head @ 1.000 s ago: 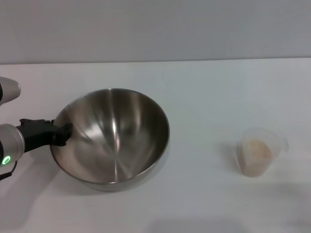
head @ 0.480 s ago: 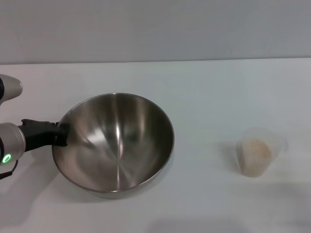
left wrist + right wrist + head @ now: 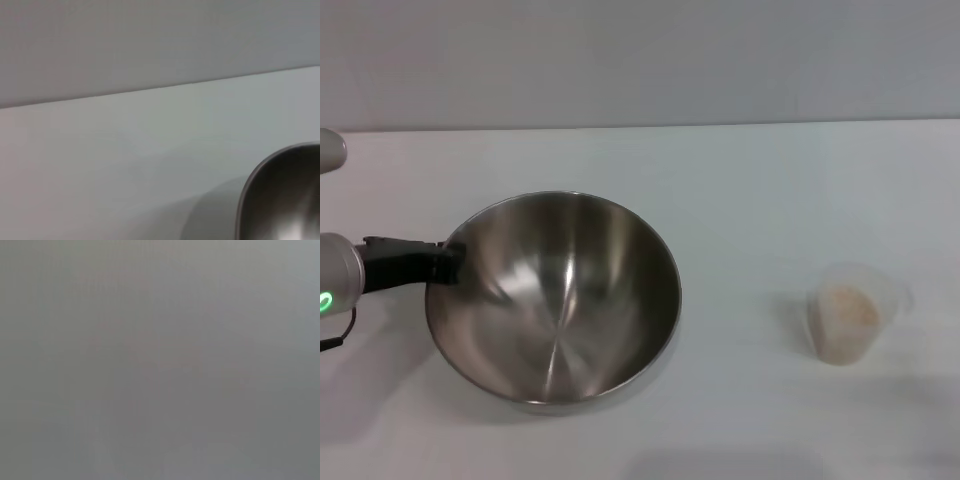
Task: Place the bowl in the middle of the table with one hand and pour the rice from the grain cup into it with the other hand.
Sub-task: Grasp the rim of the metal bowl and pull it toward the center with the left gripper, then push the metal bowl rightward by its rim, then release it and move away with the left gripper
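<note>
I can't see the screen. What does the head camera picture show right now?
A big steel bowl sits on a white table, its left rim at the tip of the robot's left claw. A small plastic cup of rice stands apart on the right.

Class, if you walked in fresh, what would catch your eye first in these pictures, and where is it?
The big steel bowl left of the table's middle, with the left claw at its rim. Then the small grain cup of rice, standing alone to the right.
</note>
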{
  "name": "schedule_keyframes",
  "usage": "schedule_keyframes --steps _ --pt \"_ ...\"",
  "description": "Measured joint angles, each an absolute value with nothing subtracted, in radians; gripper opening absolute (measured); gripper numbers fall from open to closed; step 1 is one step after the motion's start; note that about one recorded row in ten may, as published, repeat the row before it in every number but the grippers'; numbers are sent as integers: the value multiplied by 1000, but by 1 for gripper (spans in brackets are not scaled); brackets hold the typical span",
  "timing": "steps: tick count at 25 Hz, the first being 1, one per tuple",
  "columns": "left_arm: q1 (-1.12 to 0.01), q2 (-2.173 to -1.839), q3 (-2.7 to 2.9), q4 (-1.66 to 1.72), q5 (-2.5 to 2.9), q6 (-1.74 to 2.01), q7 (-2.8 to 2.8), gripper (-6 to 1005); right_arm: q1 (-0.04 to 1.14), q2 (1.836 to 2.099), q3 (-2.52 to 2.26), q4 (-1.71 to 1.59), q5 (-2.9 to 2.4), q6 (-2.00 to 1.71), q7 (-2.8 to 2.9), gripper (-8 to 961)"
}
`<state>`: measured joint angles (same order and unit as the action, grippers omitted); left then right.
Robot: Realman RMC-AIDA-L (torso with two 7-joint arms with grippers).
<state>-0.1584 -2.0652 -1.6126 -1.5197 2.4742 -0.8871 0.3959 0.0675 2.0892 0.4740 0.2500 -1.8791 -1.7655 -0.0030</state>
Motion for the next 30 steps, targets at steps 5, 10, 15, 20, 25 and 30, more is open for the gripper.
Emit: schedule_keyframes --steps 5,10,15,20,25,30 --pt "-182 -2063 -1677 -1520 2379 -954 408 54 69 2089 474 250 -1879 -1765 -3 824" --pt "-195 -2064 -1696 -1514 2354 -973 408 48 71 2089 474 250 -1879 -1763 -3 824" --pt "-219 -2063 -1724 -1490 2316 -998 408 47 74 2089 474 252 -1879 -1754 -3 824" --pt "-233 -2062 -1742 -1470 2275 -1014 417 48 74 2089 473 252 -1879 -1752 -3 824" --pt "-243 -2068 -1719 -1443 2198 -979 453 49 74 2089 457 252 -1875 -1752 -3 822" --pt "-253 -2068 -1659 -1437 2188 -932 454 49 75 2089 457 252 -1875 -1752 -3 823"
